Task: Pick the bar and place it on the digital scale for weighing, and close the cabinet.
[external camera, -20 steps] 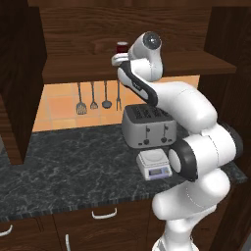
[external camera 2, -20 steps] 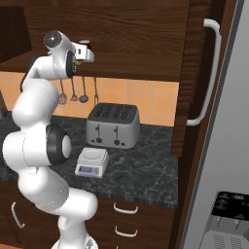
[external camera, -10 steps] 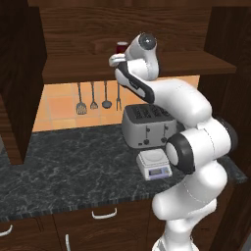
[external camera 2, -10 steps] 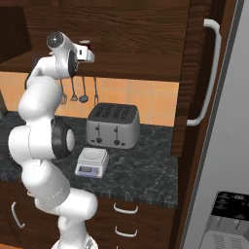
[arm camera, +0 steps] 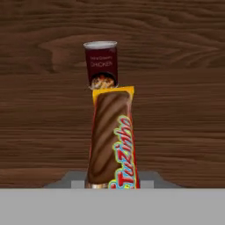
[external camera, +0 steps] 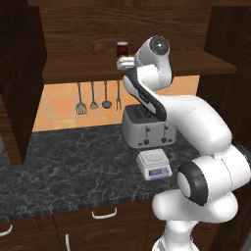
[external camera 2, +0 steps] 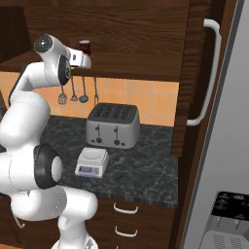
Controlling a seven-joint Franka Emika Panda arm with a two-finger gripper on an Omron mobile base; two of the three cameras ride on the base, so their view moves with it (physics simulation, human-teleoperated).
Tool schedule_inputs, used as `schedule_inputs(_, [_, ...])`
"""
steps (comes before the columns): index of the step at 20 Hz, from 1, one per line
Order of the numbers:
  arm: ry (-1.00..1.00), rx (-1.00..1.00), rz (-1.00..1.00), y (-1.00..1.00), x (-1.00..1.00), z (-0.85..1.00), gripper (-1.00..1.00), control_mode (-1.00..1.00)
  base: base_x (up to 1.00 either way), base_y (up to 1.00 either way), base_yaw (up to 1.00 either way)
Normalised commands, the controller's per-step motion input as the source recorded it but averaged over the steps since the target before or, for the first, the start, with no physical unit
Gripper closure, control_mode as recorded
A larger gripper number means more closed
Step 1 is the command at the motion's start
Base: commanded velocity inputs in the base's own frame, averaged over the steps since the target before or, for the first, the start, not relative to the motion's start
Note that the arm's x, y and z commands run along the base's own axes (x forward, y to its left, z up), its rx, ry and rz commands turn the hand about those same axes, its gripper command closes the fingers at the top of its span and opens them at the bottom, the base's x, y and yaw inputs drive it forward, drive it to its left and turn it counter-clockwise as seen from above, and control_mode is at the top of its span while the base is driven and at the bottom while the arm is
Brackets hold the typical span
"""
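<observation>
Hand view: the thin snack bar in its yellow and red wrapper [arm camera: 110,138] runs lengthwise away from the camera over the dark wooden shelf, its near end down between the gripper's tips; the gripper [arm camera: 112,184] is closed on that end; just beyond the bar's far end stands a short dark red jar [arm camera: 101,64] with a pale lid. Writing on the bar's wrapper seems to read "Tuzinho" in blue and red; the jar's label reads "CHICKEN" under a line too small to make out. The bar looks light, fairly stiff but crushable, with a slick wrapper, so a grip across its narrow width near one end should hold if squeezed gently.

Left base view: the gripper [external camera: 123,63] sits on the shelf of the dark brown wooden wall cabinet [external camera: 215,49], just in front of the jar [external camera: 122,49]; the small white square digital scale [external camera: 154,164] rests on the dark surface, well below the jar, in front of a grey four-slot toaster [external camera: 147,128].

Right base view: the gripper [external camera 2: 86,61] is just below the jar [external camera 2: 85,47]; the scale [external camera 2: 92,162] lies well below; the cabinet shelf is open.
</observation>
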Motion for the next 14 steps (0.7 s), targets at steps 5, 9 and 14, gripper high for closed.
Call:
schedule_inputs(5, [0.14,0.06,-0.06,-0.4,-1.0,0.04,1.0,-1.0,0.0,0.0,0.0])
schedule_inputs(9, [0.19,0.0,0.0,-0.49,-1.0,0.0,1.0,-1.0,0.0,0.0,0.0])
schedule_inputs(14, [0.15,-0.04,0.19,-0.24,-0.7,-0.41,1.0,-1.0,0.0,0.0,0.0])
